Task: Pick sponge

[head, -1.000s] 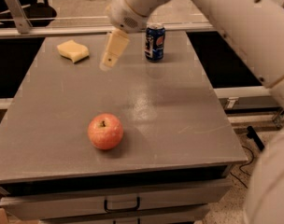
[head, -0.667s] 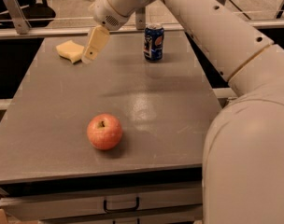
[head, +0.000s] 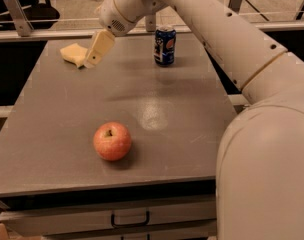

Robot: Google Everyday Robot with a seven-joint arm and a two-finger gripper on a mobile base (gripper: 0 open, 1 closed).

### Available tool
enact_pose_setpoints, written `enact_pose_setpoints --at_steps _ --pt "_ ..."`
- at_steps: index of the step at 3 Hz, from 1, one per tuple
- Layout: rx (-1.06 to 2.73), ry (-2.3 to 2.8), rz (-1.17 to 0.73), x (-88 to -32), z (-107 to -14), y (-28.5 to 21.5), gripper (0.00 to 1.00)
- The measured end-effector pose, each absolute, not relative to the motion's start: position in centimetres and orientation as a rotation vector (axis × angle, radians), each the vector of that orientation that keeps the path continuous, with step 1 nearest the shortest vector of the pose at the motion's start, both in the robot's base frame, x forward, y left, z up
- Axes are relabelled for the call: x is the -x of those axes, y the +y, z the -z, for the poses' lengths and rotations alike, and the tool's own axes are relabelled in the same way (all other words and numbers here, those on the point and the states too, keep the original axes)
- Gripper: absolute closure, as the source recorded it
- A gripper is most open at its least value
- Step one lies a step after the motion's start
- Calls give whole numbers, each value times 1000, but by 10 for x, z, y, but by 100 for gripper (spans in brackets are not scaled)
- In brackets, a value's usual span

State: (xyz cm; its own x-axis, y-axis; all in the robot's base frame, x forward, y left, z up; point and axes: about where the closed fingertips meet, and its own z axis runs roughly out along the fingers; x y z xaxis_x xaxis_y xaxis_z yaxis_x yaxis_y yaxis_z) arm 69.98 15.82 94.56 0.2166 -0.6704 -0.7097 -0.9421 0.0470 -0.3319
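Camera view: gripper (head: 90, 63) hangs over the table's (head: 182, 109) far-left corner, not touching the sponge (head: 72, 53); its grip I cannot tell

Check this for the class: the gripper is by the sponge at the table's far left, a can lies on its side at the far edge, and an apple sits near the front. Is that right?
Not quite. The can is not on its side: the camera view shows it standing upright. The rest holds: the gripper is by the sponge at the far left of the table, and the apple sits near the front.
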Motion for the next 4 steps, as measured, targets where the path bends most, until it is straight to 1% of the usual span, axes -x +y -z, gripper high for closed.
enact_pose_setpoints --at_steps 1,2,4 --pt "1568 1556 -541 -717 -922 188 0" --pt "1439 1610 -605 -742 -900 217 0" --pt "1265 1747 -611 -775 -876 248 0"
